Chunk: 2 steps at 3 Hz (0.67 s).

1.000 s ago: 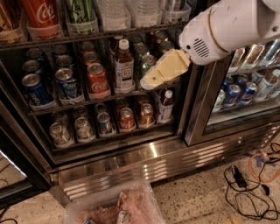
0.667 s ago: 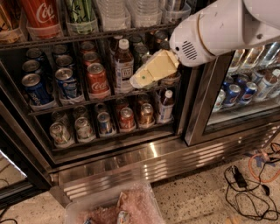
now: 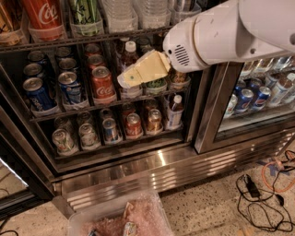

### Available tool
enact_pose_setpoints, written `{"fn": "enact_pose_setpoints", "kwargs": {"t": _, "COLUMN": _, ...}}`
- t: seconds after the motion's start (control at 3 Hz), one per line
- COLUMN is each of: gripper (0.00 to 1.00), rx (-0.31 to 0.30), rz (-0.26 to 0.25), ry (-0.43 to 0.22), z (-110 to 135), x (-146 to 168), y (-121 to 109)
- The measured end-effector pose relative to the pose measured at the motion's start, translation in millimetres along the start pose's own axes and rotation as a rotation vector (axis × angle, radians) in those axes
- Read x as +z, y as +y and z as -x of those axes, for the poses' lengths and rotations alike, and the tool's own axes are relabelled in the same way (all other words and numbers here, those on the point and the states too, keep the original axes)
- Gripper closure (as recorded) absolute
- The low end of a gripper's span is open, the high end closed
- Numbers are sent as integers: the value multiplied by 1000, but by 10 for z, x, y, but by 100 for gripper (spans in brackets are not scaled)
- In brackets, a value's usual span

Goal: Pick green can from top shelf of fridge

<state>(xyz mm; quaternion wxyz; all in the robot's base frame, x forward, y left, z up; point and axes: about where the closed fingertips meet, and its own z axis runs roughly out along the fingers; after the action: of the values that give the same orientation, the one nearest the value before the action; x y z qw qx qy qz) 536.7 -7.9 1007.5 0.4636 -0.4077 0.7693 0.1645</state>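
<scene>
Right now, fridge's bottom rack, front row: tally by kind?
cans: 5
bottles: 1
total: 6
End effector hangs in front of the middle rack, above that row.

Your gripper (image 3: pixel 126 79) hangs before the middle rack, just under the front rail of the top shelf (image 3: pixel 55 42), in open air outside the fridge (image 3: pixel 138 166). Above, the green can (image 3: pixel 85 11) is hemmed in by a red Coca-Cola can (image 3: pixel 44 14) and clear plastic cups. Only its front is free.
</scene>
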Motion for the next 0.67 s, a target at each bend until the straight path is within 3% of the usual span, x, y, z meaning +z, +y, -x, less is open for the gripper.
{"fn": "enact_pose_setpoints", "kwargs": {"t": 0.67, "gripper": 0, "rx": -26, "rz": -27, "ry": -7, "z": 100, "x": 129, "y": 2}}
